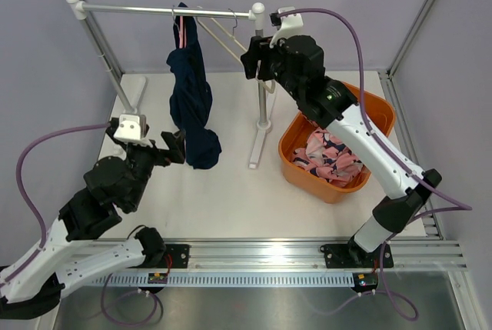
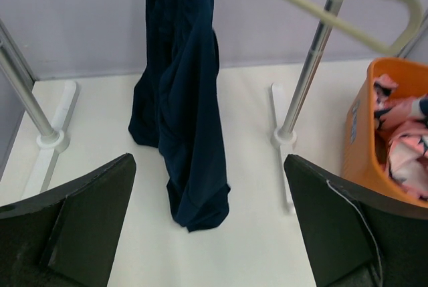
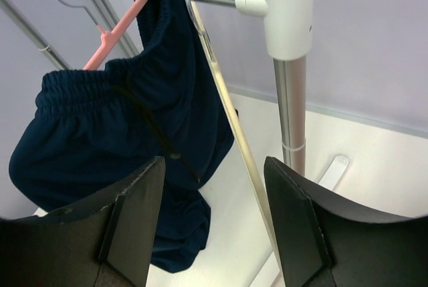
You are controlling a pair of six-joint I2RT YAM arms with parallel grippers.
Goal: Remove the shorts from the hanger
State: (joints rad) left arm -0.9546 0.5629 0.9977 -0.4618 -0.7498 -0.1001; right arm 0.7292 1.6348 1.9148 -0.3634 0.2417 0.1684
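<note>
The dark navy shorts (image 1: 192, 99) hang from a pink hanger (image 1: 181, 31) on the metal rail (image 1: 154, 10); their lower end hangs above the table. They also show in the left wrist view (image 2: 184, 93) and the right wrist view (image 3: 114, 133). The pink patterned shorts (image 1: 330, 153) lie in the orange bin (image 1: 377, 107). My left gripper (image 1: 175, 148) is open and empty, just left of the navy shorts' lower end. My right gripper (image 1: 254, 57) is open and empty by the rail's right end, with a bare cream hanger (image 3: 231, 113) between its fingers.
The rack's right post (image 1: 263, 91) and its white foot (image 1: 256, 149) stand between the navy shorts and the orange bin. The left post (image 1: 108, 53) stands at the back left. The bare cream hanger (image 1: 223, 38) hangs to the right of the shorts.
</note>
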